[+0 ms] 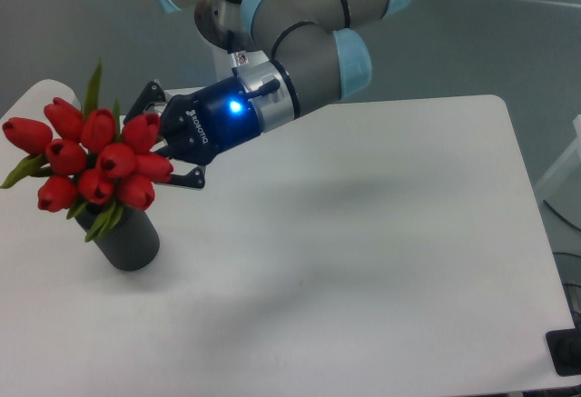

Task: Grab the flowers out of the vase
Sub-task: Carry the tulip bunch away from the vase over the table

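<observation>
The gripper (pixel 162 141), jaws clamped on the flowers (pixel 95 163) from their right, holds the red bunch tilted just above the vase (pixel 127 238) on the bench (pixel 363 261), stems apparently reaching down toward its mouth.

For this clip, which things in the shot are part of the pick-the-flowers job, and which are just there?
Part of the job:
- flowers, red tulip buds, gripped from the right
- vase, black, standing on the table
- gripper, closed on the bunch

Just there:
- white table
- small metal bracket behind the gripper
</observation>
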Motion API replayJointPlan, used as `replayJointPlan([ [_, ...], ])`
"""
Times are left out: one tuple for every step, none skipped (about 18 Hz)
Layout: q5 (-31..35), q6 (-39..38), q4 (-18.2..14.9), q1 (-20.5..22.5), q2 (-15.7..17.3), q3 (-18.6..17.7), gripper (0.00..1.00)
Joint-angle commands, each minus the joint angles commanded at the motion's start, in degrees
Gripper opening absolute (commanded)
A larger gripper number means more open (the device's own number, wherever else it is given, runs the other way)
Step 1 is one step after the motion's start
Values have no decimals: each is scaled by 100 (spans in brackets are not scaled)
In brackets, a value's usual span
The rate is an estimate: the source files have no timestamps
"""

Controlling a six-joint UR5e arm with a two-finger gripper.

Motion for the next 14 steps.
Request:
replayJointPlan([
  [0, 0, 9, 114, 0, 36, 8],
  [18, 9, 35, 220, -35, 88, 8],
  [35, 26, 44, 299, -87, 167, 8],
  [88, 52, 44, 378, -192, 220, 8],
  [210, 88, 53, 492, -298, 255, 8],
  [403, 88, 53, 632, -377, 325, 7],
  [666, 88, 44, 738, -474, 413, 7],
  [973, 70, 44, 774, -544, 527, 7],
  [1367, 18, 35, 774, -588, 667, 7],
  [1885, 9, 9, 775, -598, 799, 7],
  [2421, 9, -17, 766, -615, 888, 7],
  [2783, 9, -26, 748, -667, 958, 7],
  [2978, 9, -26, 739, -685, 985, 6],
  [3067, 9, -26, 739, -720, 994, 6],
])
